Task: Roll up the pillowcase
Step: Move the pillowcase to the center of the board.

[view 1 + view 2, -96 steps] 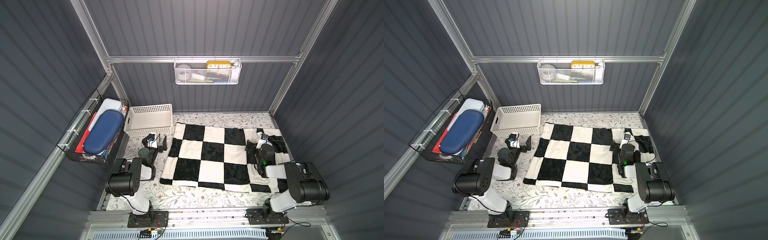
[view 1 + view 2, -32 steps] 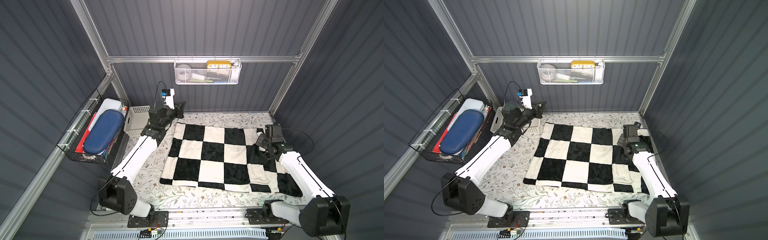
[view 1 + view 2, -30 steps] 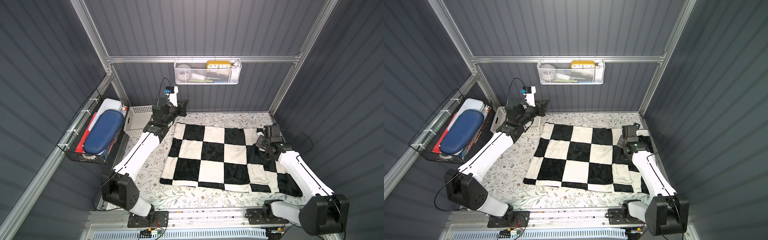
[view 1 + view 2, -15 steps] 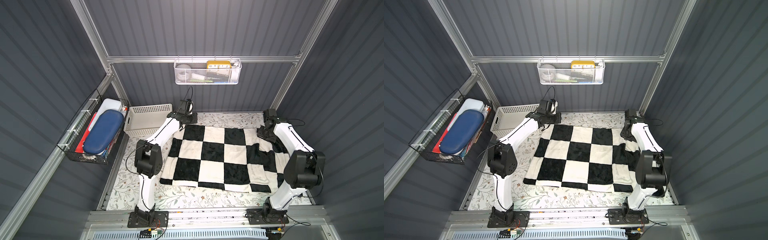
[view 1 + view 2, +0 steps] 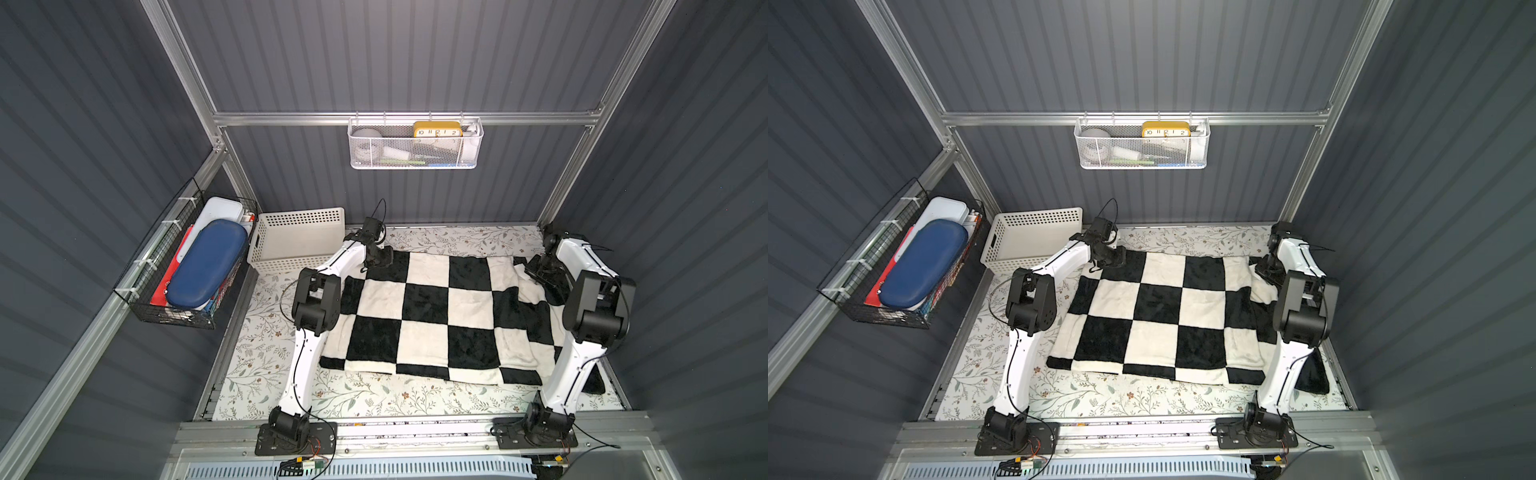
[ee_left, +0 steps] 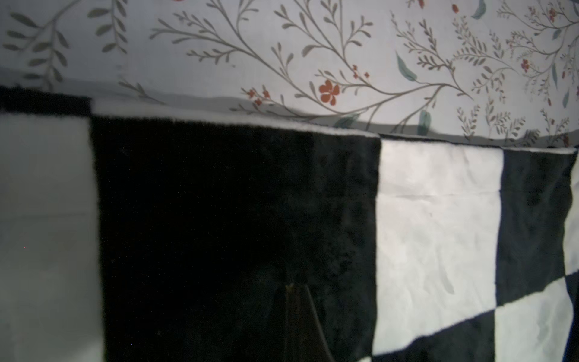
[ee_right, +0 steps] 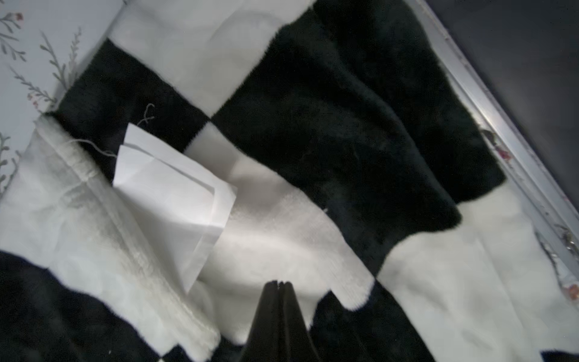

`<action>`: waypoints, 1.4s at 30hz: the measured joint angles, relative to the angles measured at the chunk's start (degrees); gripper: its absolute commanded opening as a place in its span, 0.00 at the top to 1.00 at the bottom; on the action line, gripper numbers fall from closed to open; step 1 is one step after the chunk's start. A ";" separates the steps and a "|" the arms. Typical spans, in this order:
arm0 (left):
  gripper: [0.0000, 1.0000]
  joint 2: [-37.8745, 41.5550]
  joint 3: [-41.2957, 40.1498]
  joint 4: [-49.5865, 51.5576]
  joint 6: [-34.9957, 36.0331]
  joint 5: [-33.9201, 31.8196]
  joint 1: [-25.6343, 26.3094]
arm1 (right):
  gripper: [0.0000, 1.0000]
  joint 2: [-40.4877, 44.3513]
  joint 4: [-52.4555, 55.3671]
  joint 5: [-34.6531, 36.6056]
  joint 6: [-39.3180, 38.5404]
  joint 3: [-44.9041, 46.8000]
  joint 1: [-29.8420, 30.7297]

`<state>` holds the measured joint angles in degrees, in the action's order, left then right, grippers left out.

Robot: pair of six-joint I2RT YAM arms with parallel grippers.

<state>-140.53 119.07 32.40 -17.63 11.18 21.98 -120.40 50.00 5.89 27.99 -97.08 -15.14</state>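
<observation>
Top view | clock (image 5: 1165,129): 10 11 12 1 2 | pillowcase (image 5: 1158,303) unrolled

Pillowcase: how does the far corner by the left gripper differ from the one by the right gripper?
By the left gripper the pillowcase lies flat, and the tips are over a black square. By the right gripper it is rumpled, and the tips are over white plush near a white label. Both grippers are shut, near the far edge.

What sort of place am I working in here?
Probably a lab test booth dressed as a home corner: aluminium frame, floral table cover under the pillowcase, hanging mesh basket holding a clock.
</observation>
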 measured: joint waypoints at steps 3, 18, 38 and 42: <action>1.00 -2.75 2.49 0.61 -0.02 1.68 -0.94 | 1.00 -3.06 1.05 -0.46 -0.22 -2.05 -0.35; 1.00 -13.03 17.05 2.01 -4.66 11.63 -3.26 | 1.00 -16.00 8.57 -3.39 -0.70 -18.14 -1.70; 0.77 -12.90 22.86 -1.40 -7.72 12.90 -5.79 | 0.95 -17.88 11.15 -11.08 -1.86 -30.73 -2.21; 0.59 -3.32 20.22 -1.03 -6.56 9.86 -4.79 | 0.87 -7.91 9.27 -10.51 -1.22 -23.54 -1.70</action>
<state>-143.85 139.28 31.38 -24.18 21.04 17.19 -128.31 59.27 -4.62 26.76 -120.62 -16.84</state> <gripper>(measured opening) 0.354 0.089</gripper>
